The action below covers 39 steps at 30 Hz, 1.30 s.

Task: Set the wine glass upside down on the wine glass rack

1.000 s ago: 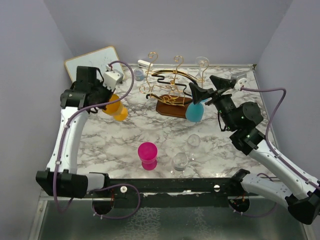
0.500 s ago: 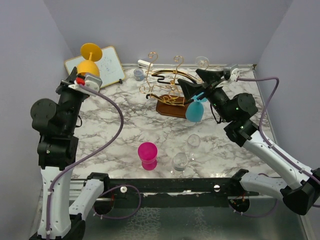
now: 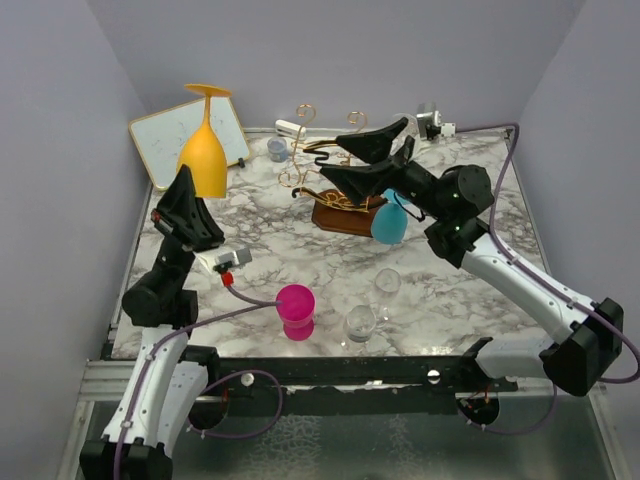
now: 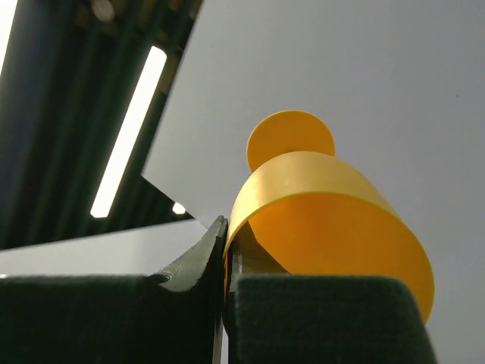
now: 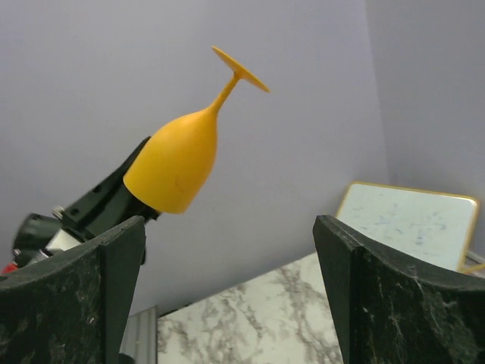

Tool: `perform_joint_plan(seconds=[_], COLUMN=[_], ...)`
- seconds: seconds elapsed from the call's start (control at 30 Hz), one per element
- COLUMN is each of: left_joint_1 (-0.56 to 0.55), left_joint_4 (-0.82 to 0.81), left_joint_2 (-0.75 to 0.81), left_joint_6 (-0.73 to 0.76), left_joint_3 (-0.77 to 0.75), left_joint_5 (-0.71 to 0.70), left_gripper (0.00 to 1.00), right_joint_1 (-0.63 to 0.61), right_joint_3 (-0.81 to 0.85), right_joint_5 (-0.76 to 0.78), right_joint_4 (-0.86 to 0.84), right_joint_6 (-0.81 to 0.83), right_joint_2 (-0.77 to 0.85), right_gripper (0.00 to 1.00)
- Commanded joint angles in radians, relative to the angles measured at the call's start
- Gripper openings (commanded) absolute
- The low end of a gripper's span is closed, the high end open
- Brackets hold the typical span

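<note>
My left gripper [image 3: 197, 200] is shut on the rim of the orange wine glass [image 3: 205, 150] and holds it high over the table's left side, bowl down and foot up. In the left wrist view the rim of the wine glass [image 4: 326, 220] sits pinched between the fingers of the left gripper [image 4: 225, 236]. The wine glass rack [image 3: 328, 168], gold wire on a brown base [image 3: 345, 213], stands at the back centre. My right gripper [image 3: 362, 160] hovers open in front of the rack, facing left. Between its fingers [image 5: 91, 296] the wine glass [image 5: 178, 159] shows, well apart.
A blue glass [image 3: 388, 223] hangs at the rack's right side, under my right arm. A pink cup [image 3: 296, 310] and two clear glasses [image 3: 360, 322] [image 3: 388, 282] stand near the front edge. A whiteboard [image 3: 175, 135] leans at the back left, a small grey cup [image 3: 277, 149] beside it.
My left arm swung up, and the orange glass now points foot-up, nearer the table's middle. The right gripper turned left across the rack and its jaws narrowed slightly.
</note>
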<state>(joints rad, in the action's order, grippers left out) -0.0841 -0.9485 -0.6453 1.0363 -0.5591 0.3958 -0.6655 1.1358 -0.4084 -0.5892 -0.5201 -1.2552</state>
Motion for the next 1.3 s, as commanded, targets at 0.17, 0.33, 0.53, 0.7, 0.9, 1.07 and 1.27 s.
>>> perform_joint_plan(seconds=[0.17, 0.33, 0.53, 0.7, 0.9, 1.07, 1.27], left_joint_1=[-0.01, -0.025, -0.054, -0.063, -0.068, -0.069, -0.078], left_joint_4=[-0.818, -0.818, -0.819, -0.817, -0.815, -0.804, -0.803], left_joint_2=[-0.199, -0.221, -0.248, -0.268, -0.274, -0.286, -0.3], left_joint_6=[0.311, 0.343, 0.371, 0.385, 0.397, 0.418, 0.436], left_joint_3=[0.161, 0.159, 0.14, 0.131, 0.133, 0.132, 0.122], left_joint_5=[0.195, 0.226, 0.269, 0.292, 0.322, 0.335, 0.35], left_gripper=[0.0, 0.0, 0.0, 0.0, 0.0, 0.0, 0.0], right_joint_1=[0.003, -0.001, -0.033, -0.06, -0.073, -0.093, -0.124], right_joint_3=[0.091, 0.161, 0.263, 0.335, 0.401, 0.472, 0.506], right_joint_5=[-0.208, -0.201, -0.169, -0.133, -0.1, -0.106, -0.076], right_joint_4=[-0.278, -0.416, -0.475, -0.496, -0.495, -0.493, -0.459], right_joint_6=[-0.35, -0.521, -0.62, -0.64, -0.643, -0.655, -0.615], right_joint_2=[-0.218, -0.351, -0.484, -0.541, -0.592, -0.652, -0.679], right_gripper=[0.81, 0.72, 0.68, 0.67, 0.67, 0.67, 0.66])
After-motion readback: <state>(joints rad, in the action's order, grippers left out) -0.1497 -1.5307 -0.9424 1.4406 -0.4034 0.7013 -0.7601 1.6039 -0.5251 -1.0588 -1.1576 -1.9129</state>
